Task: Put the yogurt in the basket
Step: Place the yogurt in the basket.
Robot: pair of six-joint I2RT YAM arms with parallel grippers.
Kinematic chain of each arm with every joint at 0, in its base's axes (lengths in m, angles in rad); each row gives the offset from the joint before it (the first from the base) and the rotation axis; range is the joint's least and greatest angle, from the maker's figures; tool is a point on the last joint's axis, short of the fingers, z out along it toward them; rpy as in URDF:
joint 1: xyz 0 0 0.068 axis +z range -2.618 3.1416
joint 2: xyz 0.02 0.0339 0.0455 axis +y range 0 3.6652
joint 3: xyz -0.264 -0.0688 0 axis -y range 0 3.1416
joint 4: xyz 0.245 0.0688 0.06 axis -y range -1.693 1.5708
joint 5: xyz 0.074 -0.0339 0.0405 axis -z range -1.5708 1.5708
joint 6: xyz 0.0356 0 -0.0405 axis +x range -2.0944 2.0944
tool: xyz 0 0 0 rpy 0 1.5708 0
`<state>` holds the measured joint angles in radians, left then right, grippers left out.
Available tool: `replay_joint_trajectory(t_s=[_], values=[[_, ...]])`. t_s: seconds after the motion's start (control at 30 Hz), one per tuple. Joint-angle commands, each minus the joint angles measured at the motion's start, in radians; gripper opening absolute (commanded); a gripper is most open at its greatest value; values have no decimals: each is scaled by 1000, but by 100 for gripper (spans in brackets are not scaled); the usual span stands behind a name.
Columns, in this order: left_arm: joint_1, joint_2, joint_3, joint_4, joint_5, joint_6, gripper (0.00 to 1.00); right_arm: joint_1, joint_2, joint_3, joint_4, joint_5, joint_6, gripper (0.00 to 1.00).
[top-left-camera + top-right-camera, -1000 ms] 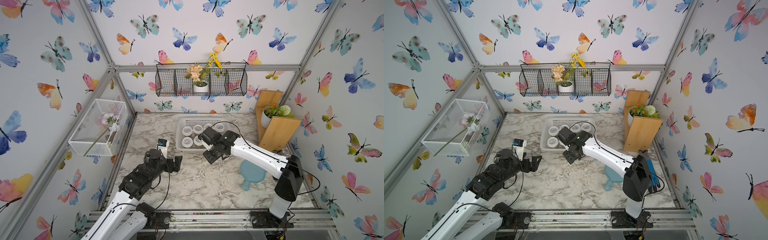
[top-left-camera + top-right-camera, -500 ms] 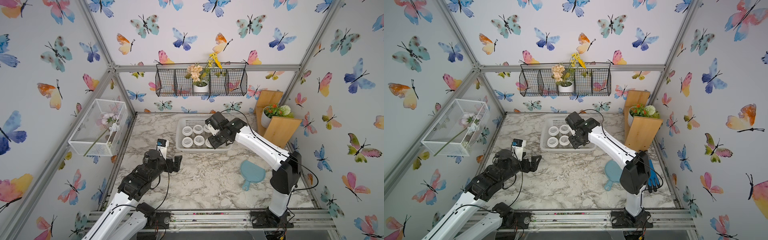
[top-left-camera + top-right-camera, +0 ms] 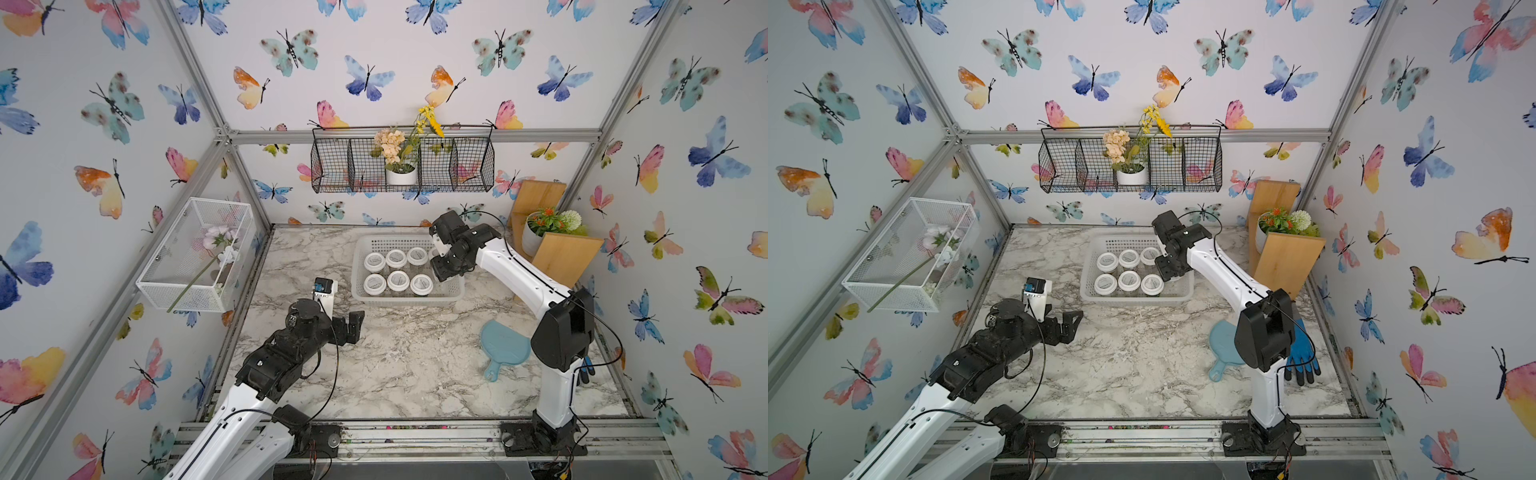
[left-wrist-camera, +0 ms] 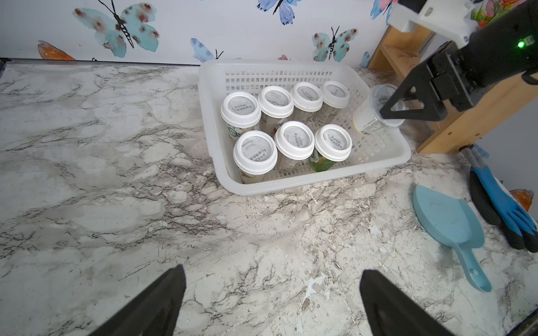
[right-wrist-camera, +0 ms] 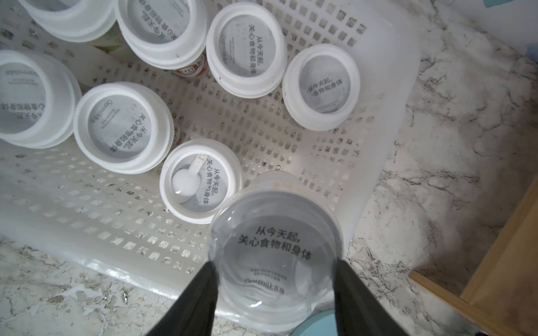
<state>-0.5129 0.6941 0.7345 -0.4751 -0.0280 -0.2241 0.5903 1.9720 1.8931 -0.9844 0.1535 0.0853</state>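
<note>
Right pincer [image 5: 275, 266] swung over basket [image 4: 291, 184] — clutching yogurt [image 4: 365, 119].

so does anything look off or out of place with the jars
Only the jar in the right gripper: its lid is clear, unlike the seven white-lidded jars standing in the basket. Nothing looks spilled or tipped.

The left arm [image 3: 232, 419] and right arm [image 3: 511, 270] share white links and black joints. A thin black cable [image 3: 488, 212] loops back from the right pincer [image 5: 275, 263], whose black wrist shows a green light [image 4: 521, 44]. The left pincer [image 4: 272, 270] has black tapering fingers [image 4: 163, 302].
</note>
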Motion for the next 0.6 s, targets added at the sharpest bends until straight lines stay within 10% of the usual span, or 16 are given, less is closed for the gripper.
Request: replay_joint_trajectory(t_s=[0.0,0.57], values=[[-4,-3,-15,13,47,13,100,-19,40,27,17,-43,8,57],[-5,1,-14,13,50,13,100,-32,137,8,38,-72,7,62]])
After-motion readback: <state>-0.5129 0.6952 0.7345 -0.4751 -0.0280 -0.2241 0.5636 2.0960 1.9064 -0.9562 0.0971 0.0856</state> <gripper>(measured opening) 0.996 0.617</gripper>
